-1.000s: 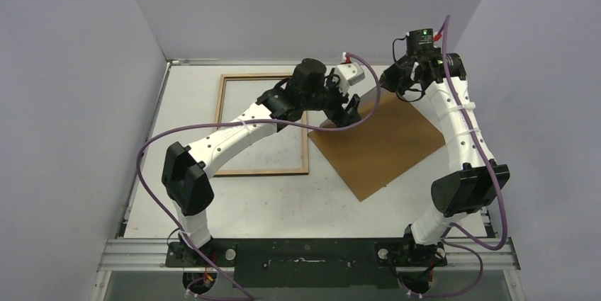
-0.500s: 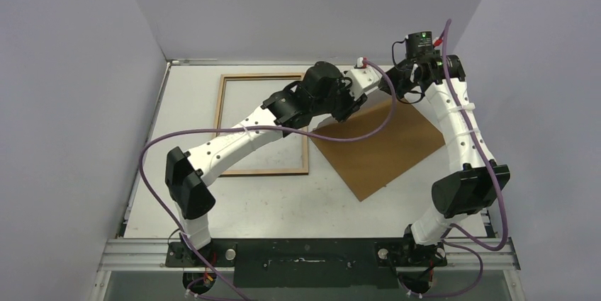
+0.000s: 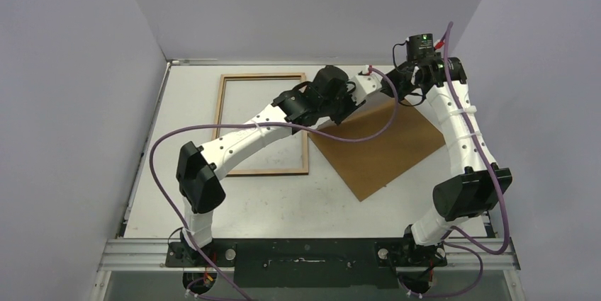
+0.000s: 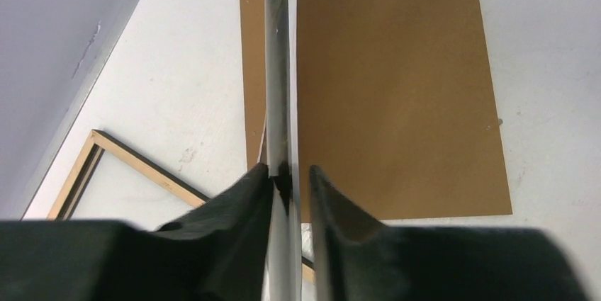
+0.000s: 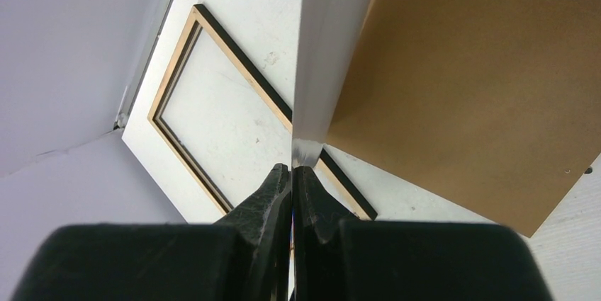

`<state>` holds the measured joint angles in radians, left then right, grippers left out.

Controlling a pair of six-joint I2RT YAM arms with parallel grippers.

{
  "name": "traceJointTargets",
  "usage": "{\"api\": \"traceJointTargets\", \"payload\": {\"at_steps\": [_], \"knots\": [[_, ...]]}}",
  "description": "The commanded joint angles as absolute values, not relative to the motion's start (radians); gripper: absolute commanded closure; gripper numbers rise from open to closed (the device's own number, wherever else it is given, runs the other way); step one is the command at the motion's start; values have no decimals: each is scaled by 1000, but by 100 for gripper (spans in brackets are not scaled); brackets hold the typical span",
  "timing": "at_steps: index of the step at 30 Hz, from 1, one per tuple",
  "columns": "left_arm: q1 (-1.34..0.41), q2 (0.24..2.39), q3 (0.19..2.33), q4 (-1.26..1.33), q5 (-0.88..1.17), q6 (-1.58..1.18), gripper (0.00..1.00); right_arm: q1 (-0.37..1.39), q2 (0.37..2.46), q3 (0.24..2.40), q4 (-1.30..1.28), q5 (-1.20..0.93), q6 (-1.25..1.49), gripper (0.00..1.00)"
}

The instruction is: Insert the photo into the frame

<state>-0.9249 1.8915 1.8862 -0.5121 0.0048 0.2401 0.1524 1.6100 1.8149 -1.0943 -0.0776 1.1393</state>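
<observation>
The photo (image 5: pixel 319 67) hangs edge-on above the table, a thin pale glossy sheet, with my right gripper (image 5: pixel 292 168) shut on its upper edge. My left gripper (image 4: pixel 288 170) straddles the same photo (image 4: pixel 280 67). Its left finger touches the sheet and its right finger stands a sliver off, so it is still open. The frame (image 3: pixel 221 124) lies flat at the back left, light wood side up. In the top view the arms meet at the back centre and hide the photo.
A plain brown backing board (image 3: pixel 386 145) lies flat and skewed on the table right of the frame, under both grippers. The grey walls stand close at the back and on both sides. The left arm's purple cable loops over the frame.
My left gripper has barely shifted. Its jaws have narrowed from wide open to close around the photo. The right arm has held still.
</observation>
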Motion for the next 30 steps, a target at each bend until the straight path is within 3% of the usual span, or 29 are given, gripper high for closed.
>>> {"api": "traceJointTargets", "payload": {"at_steps": [1, 6, 8, 11, 15, 20, 24, 30], "knots": [[-922, 1918, 2008, -568, -16, 236, 86, 161, 1569, 1801, -1065, -97, 1148, 100], [-922, 1922, 2054, -611, -25, 229, 99, 161, 1578, 1798, -1051, -120, 1131, 100], [-922, 1922, 2059, -620, -22, 227, 100, 159, 1580, 1795, -1042, -129, 1126, 94], [-920, 1927, 2070, -639, -4, 224, 100, 157, 1579, 1793, -1024, -141, 1118, 75], [-904, 1925, 2085, -657, 37, 193, 100, 134, 1548, 1763, -949, -166, 1101, 41], [-855, 1912, 2108, -680, 100, 130, 100, 60, 1482, 1704, -780, -226, 1088, 16], [-792, 1897, 2121, -669, 172, 59, 100, 15, 1403, 1614, -477, -312, 1092, 10], [-702, 1895, 2195, -655, 225, -101, 100, 16, 1301, 1547, -273, -329, 966, 8]]}}
